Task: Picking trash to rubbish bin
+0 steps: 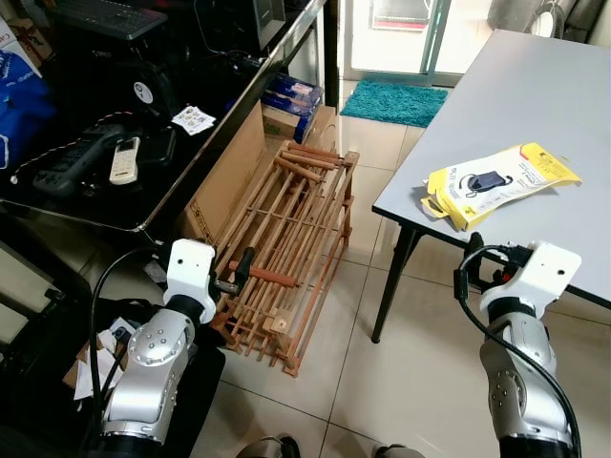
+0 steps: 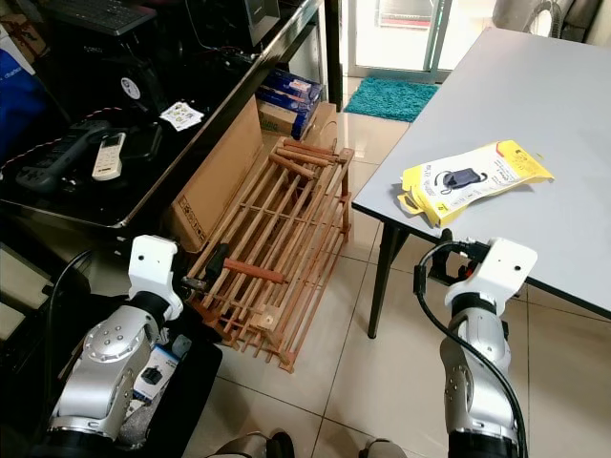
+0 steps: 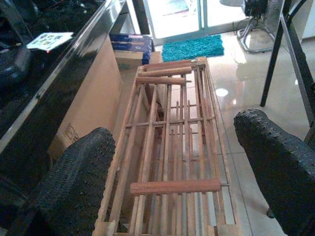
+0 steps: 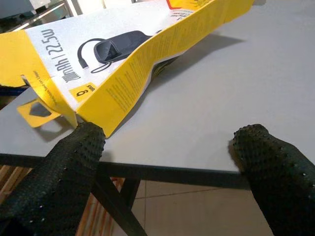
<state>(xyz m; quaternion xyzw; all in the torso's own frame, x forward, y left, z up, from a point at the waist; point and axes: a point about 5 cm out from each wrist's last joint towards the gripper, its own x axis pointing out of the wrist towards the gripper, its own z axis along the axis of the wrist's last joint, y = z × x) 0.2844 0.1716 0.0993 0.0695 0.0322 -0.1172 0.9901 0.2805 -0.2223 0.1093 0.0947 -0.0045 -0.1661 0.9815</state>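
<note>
Yellow packaging (image 1: 498, 181) lies on the grey table (image 1: 535, 105), near its near-left edge. Right gripper (image 4: 170, 162), fingers apart, sits just short of it. Left gripper (image 3: 182, 167), apart, idles. Grasp and binning remain.

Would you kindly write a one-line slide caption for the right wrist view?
Right claw, open, at the grey table's edge, facing the flattened yellow package lying on top.

A lived-in home room: tiled floor (image 1: 420, 372), grey table (image 1: 535, 105), black desk (image 1: 143, 205) bearing remotes (image 1: 124, 159), wooden rack (image 1: 286, 248), teal mat (image 1: 393, 101) by the door.
</note>
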